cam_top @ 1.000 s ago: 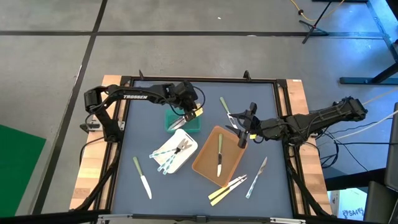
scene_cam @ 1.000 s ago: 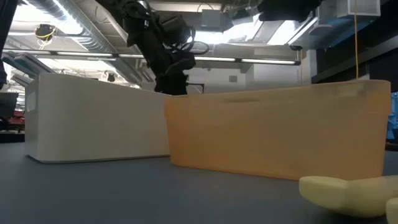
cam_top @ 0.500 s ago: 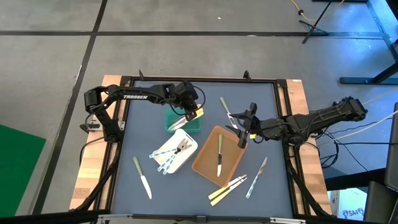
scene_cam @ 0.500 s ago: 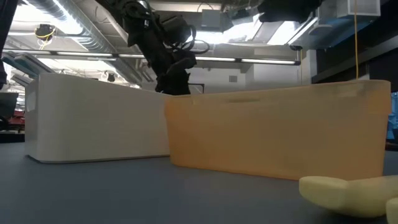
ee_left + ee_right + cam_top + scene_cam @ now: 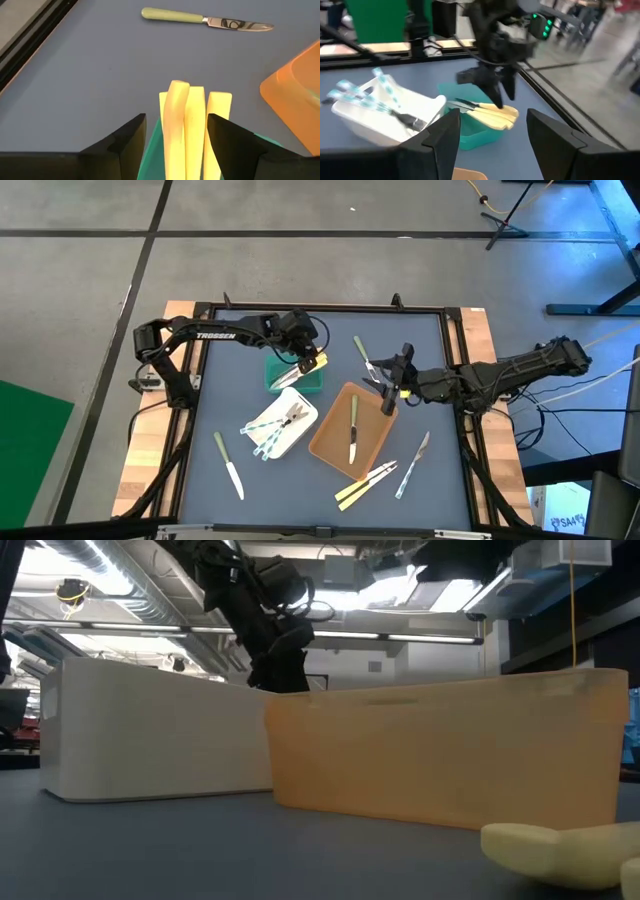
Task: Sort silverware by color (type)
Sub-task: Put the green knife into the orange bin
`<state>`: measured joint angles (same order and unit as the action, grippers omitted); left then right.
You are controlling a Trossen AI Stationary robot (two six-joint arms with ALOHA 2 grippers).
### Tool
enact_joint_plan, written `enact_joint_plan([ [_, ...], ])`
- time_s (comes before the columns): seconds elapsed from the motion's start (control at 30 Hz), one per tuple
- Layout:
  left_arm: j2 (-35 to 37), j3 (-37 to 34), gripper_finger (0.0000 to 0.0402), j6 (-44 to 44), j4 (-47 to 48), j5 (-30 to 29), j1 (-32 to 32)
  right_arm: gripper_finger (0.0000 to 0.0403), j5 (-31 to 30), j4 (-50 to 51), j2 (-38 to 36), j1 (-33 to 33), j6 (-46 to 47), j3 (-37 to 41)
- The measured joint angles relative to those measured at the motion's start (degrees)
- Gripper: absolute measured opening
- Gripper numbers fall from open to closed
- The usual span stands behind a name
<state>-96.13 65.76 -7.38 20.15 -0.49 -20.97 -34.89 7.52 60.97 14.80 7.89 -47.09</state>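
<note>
My left gripper [image 5: 176, 116] hangs open over the green tray [image 5: 285, 376] at the table's far left. Its fingers stand on either side of several pale yellow utensils [image 5: 186, 125]. These lie in the green tray with their handle ends [image 5: 318, 362] sticking out over its rim. My right gripper [image 5: 386, 392] hovers open and empty above the brown tray's [image 5: 335, 442] far right edge. The brown tray holds one green-handled knife [image 5: 352, 430]. Translucent bluish utensils [image 5: 275, 423] lie in the white tray [image 5: 292, 442].
Loose on the mat lie a green-handled knife [image 5: 228, 465] at the near left, a green-handled piece [image 5: 366, 358] at the far middle, yellow utensils [image 5: 365, 483] and a translucent one [image 5: 412, 465] at the near right. The table's frame edges the mat.
My left gripper has opened over the green tray without shifting from its place. The yellow utensils now lie in the tray between its spread fingers. My right arm has kept still.
</note>
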Motion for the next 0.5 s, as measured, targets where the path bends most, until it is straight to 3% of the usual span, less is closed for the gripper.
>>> enact_joint_plan([
  [0.13, 0.86, 0.04, 0.0206, 0.0, 0.0, 0.02, 0.01, 0.0216, 0.13, 0.25, 0.0, -4.5, 2.64, 0.0],
  [0.5, 3.79, 0.11, 0.0206, 0.17, -0.43, 0.14, 0.39, 0.0216, 8.93, 3.77, 1.53, -20.63, 4.31, 0.0],
])
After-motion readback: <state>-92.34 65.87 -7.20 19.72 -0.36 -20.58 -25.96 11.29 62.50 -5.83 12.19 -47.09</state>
